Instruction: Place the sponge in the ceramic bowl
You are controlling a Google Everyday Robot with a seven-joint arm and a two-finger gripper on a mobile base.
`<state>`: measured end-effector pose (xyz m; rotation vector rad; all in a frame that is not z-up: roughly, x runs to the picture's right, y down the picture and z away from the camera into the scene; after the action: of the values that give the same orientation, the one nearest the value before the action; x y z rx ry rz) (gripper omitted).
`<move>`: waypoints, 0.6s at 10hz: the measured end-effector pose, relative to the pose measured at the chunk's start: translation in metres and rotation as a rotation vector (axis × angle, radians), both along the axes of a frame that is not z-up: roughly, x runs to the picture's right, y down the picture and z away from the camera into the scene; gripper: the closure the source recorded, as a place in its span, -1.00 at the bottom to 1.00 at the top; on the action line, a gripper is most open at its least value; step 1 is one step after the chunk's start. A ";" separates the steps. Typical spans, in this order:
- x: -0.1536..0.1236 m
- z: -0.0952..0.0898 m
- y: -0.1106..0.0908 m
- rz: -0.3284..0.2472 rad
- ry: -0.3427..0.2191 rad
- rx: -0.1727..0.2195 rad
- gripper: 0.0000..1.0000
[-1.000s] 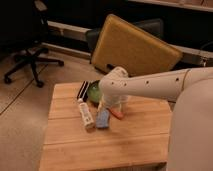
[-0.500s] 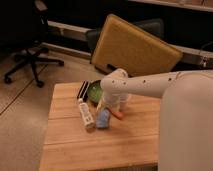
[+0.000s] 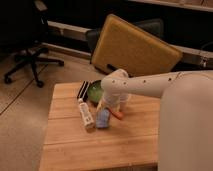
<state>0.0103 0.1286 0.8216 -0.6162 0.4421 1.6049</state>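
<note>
The light-blue sponge (image 3: 103, 119) lies on the wooden table (image 3: 95, 145), just right of a long white labelled tube (image 3: 86, 114). The green ceramic bowl (image 3: 94, 90) sits behind them near the table's far edge, partly hidden by my arm. My gripper (image 3: 106, 105) hangs from the white arm directly above the sponge's far end, between sponge and bowl. A small orange-red object (image 3: 116, 114) lies just right of the sponge.
A dark striped object (image 3: 83, 91) stands left of the bowl. A whitish part of my gripper shows behind the arm. A large yellow cushion (image 3: 134, 47) leans beyond the table. An office chair (image 3: 31, 55) stands at far left on the floor.
The arm has shifted slightly left and lower, bringing the gripper closer over the sponge. The sponge, tube and bowl have not moved.
</note>
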 end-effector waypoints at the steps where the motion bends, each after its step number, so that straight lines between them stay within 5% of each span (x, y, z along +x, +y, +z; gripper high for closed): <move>1: 0.000 0.002 0.000 -0.006 0.002 -0.001 -0.30; 6: -0.025 0.028 0.000 -0.068 -0.070 -0.028 -0.30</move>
<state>-0.0145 0.1290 0.8499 -0.6695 0.4294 1.5097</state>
